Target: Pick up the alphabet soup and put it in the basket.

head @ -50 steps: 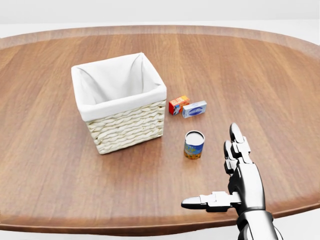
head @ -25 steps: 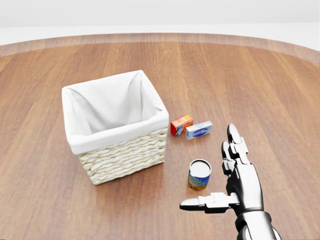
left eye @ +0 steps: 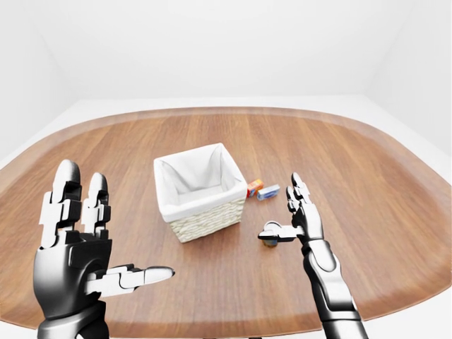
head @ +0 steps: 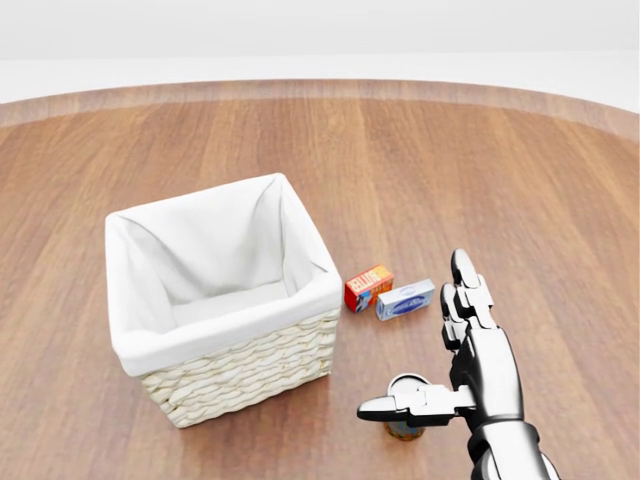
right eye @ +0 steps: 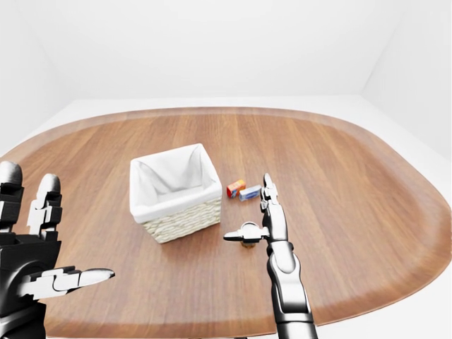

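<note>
Your wooden table [head: 560, 200] spreads under both hands. The white-lined wicker basket [head: 225, 310] sits to the left of your right robot hand [head: 440, 375], whose fingers are spread and grasp nothing. Your left robot hand [left eye: 85, 247] is raised and splayed too. The alphabet soup [head: 404, 430] can stands directly beneath the right thumb, partly hidden. Just left of the fingertips lie a red box [head: 367, 287] and blue box [head: 405, 299].

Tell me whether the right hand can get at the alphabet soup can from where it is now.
Probably yes. The open right hand stands right beside the alphabet soup can, thumb crossing over its top, and nothing lies between them on the table.
</note>
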Robot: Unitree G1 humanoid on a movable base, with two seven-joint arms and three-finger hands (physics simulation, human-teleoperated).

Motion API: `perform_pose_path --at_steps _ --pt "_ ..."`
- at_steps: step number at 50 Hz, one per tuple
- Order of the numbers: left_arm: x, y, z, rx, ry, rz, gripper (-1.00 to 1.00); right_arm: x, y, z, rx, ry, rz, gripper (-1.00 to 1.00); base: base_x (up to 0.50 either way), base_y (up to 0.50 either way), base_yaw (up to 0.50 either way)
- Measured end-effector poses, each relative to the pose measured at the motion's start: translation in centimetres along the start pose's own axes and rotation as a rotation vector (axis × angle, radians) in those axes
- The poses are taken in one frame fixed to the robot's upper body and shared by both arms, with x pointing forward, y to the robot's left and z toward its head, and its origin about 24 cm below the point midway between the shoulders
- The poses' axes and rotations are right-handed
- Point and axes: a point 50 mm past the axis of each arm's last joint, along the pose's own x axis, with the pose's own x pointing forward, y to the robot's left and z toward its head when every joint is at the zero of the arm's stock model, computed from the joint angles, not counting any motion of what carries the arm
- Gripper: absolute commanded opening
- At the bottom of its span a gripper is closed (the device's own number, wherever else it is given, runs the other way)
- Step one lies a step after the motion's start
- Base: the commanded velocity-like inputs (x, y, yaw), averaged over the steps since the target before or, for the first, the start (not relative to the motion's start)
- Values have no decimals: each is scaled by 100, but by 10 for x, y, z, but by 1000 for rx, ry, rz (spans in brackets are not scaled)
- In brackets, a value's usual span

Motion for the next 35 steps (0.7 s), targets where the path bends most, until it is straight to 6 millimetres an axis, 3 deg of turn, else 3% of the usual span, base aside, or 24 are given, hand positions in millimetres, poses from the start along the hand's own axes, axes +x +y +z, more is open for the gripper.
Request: perform_pose_path --at_steps 19,35 --pt "0 1 3 3 -16 -1 100 6 -5 -8 -34 5 -28 100 2 0 0" --pt "2 2 6 8 -31 6 100 11 -16 -30 -92 107 -70 100 0 0 0"
